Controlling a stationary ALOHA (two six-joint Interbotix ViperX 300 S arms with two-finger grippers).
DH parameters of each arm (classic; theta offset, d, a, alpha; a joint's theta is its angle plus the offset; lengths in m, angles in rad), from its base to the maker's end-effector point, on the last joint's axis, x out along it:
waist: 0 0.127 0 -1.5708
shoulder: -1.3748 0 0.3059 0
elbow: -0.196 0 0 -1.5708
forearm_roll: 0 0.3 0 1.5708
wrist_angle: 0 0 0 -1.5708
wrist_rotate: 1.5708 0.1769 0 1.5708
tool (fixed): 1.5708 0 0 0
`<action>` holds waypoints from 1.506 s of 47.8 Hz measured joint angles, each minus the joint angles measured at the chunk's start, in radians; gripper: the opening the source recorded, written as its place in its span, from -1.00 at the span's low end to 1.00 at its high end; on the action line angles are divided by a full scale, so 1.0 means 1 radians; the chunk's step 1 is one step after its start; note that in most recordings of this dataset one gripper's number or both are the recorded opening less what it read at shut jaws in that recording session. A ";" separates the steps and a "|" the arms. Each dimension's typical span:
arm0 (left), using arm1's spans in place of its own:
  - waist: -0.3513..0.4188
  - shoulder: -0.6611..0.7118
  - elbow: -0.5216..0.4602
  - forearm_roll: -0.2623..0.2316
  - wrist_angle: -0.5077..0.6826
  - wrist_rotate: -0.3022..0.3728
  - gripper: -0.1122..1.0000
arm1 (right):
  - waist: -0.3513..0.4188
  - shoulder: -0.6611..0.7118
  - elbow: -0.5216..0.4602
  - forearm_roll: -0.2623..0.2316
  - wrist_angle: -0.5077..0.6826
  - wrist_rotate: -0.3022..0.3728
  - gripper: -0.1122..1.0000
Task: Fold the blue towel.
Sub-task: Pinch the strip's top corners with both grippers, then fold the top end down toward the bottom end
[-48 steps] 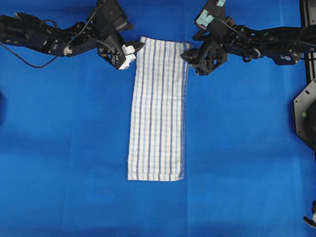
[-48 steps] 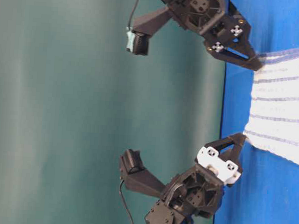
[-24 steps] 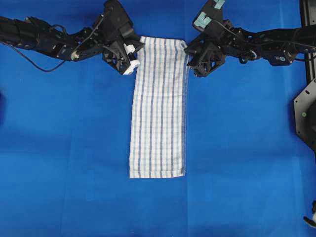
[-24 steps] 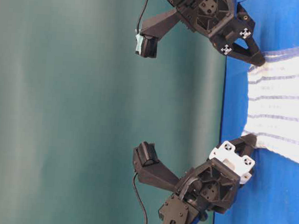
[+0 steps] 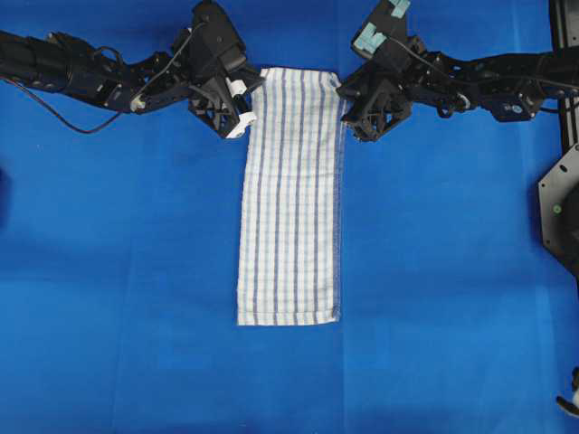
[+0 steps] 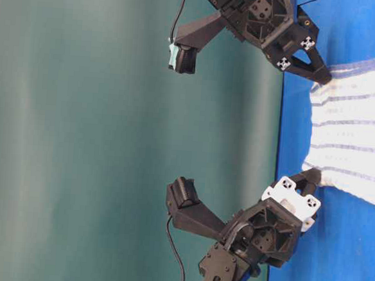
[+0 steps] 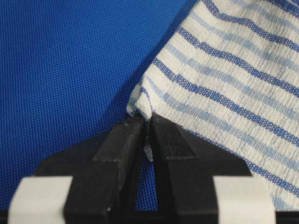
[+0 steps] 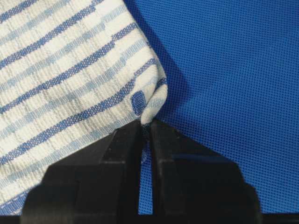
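Observation:
The blue towel (image 5: pixel 291 194) is a long white strip with thin blue stripes, lying down the middle of the blue table cover. Its far end is lifted slightly between both grippers. My left gripper (image 5: pixel 250 93) is shut on the towel's far left corner (image 7: pixel 140 100). My right gripper (image 5: pixel 344 95) is shut on the far right corner (image 8: pixel 152 100). In the table-level view both grippers (image 6: pixel 315 178) (image 6: pixel 324 76) pinch the towel's end (image 6: pixel 352 136) just above the table. The near end lies flat (image 5: pixel 288 316).
The blue table cover (image 5: pixel 118 271) spreads on all sides of the towel. A black metal fixture (image 5: pixel 563 203) stands at the right edge. A dark cable (image 5: pixel 63 122) trails from the left arm.
Over the last second both grippers closed on the towel corners, and the towel slid a little toward the far side. In the last half second almost nothing moved.

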 measured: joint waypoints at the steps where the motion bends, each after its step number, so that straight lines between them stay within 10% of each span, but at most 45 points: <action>1: 0.000 -0.002 0.002 0.000 0.002 0.002 -0.73 | -0.002 -0.002 0.000 0.002 0.000 0.000 -0.70; 38: -0.052 -0.187 0.044 0.000 0.046 0.049 -0.73 | 0.040 -0.170 0.035 0.002 0.031 0.009 -0.70; 59: -0.279 -0.336 0.152 0.000 0.048 0.051 -0.73 | 0.276 -0.322 0.126 0.080 0.038 0.014 -0.70; 72: -0.468 -0.371 0.190 0.000 0.040 -0.063 -0.73 | 0.460 -0.339 0.149 0.150 0.006 0.014 -0.70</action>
